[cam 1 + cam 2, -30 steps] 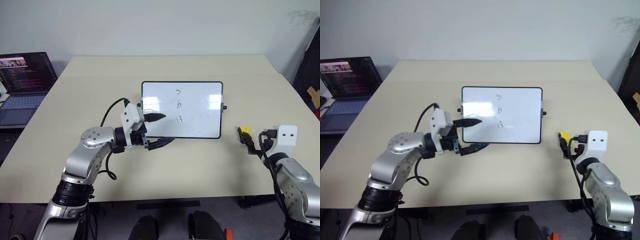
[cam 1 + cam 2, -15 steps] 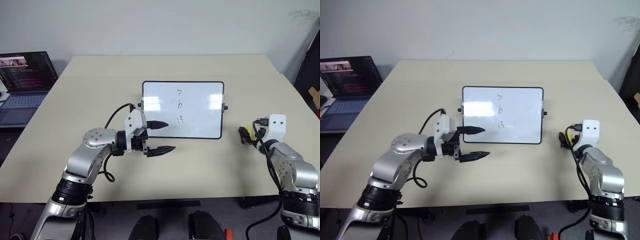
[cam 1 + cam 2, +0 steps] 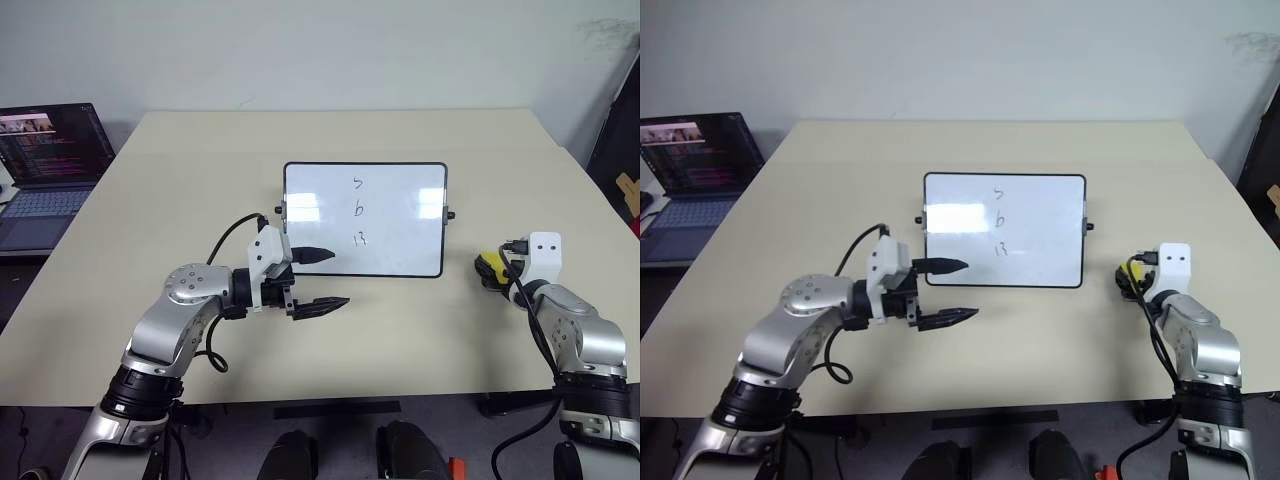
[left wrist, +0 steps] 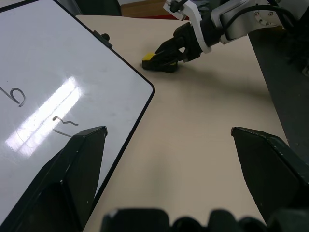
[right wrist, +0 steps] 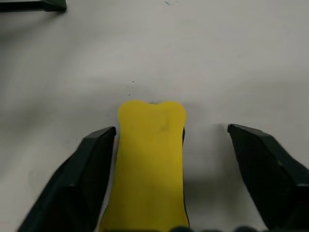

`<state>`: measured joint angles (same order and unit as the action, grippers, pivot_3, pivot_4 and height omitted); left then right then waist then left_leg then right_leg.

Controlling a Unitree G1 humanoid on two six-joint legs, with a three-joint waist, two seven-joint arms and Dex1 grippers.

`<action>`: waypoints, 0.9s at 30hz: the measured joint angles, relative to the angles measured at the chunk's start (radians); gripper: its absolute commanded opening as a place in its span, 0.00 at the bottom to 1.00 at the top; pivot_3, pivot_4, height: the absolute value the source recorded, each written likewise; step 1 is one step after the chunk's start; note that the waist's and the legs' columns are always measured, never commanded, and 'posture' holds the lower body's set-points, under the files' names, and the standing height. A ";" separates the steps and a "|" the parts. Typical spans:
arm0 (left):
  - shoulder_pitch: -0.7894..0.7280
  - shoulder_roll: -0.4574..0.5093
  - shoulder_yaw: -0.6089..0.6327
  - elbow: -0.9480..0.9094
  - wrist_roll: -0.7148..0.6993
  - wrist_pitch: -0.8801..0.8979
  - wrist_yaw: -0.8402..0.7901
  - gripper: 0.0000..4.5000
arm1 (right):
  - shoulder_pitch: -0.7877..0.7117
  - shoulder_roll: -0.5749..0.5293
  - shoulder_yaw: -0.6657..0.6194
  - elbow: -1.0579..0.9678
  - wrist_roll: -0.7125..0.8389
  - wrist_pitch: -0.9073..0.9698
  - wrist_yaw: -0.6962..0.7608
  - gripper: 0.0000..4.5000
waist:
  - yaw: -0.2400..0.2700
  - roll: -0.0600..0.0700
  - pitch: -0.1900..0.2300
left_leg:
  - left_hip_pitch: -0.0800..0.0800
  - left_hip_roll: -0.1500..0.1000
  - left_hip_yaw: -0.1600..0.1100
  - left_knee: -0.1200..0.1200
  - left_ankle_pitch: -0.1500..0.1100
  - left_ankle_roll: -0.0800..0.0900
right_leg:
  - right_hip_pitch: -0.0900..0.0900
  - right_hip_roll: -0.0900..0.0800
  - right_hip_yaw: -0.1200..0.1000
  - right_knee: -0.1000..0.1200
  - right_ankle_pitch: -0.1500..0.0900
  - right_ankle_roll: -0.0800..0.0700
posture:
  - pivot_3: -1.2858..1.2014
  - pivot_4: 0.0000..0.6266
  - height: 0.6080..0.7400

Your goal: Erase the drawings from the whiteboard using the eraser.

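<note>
Straddling the eraser (image 5: 150,159) on the counter (image 3: 400,330), the right claw (image 5: 169,159) gapes, poised to grasp; left claw (image 3: 318,279) open.

A wide beige table (image 3: 400,340) with rounded corners takes up most of the scene, standing against a plain pale wall (image 3: 320,50). To its far left, on a separate lower surface, sits an open laptop (image 3: 45,165), its screen lit with dark windows of coloured text and its grey keyboard facing the near side. At the far right edge, beyond the table, a dark panel (image 3: 618,130) stands upright.
</note>
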<state>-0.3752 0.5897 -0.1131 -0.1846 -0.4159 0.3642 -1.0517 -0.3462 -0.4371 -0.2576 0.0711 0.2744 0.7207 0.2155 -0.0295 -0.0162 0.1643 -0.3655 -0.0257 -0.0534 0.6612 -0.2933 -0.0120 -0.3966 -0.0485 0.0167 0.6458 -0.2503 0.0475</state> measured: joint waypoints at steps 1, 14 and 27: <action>0.001 0.000 0.000 0.000 0.000 0.000 0.001 1.00 | -0.002 0.000 0.004 0.002 -0.001 -0.002 0.000 0.62 | 0.000 0.000 0.000 | 0.000 0.000 0.000 0.000 0.000 0.000 | 0.000 0.000 0.000 0.000 0.000 0.000 | 0.52 0.24 1.00; 0.011 -0.001 0.001 0.000 0.002 0.002 0.036 1.00 | -0.009 0.022 0.000 -0.010 -0.005 -0.015 -0.005 0.27 | 0.000 0.000 0.000 | 0.000 0.000 0.000 0.000 0.000 0.000 | 0.000 0.000 0.000 0.000 0.000 0.000 | 0.52 0.24 1.00; -0.006 -0.017 0.132 -0.013 -0.008 0.121 0.281 1.00 | 0.023 0.009 0.144 -0.410 -0.069 -0.084 0.019 0.27 | -0.003 0.000 0.000 | -0.001 0.000 0.000 0.001 0.000 0.000 | -0.003 0.000 0.000 0.001 0.000 0.000 | 0.52 0.24 1.00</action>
<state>-0.3817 0.5722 0.0192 -0.1975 -0.4239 0.4853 -0.7707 -0.3236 -0.4279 -0.1139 -0.3390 0.2057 0.6369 0.2342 -0.0321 -0.0158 0.1648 -0.3667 -0.0259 -0.0535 0.6618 -0.2932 -0.0122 -0.3991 -0.0490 0.0166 0.6471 -0.2504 0.0479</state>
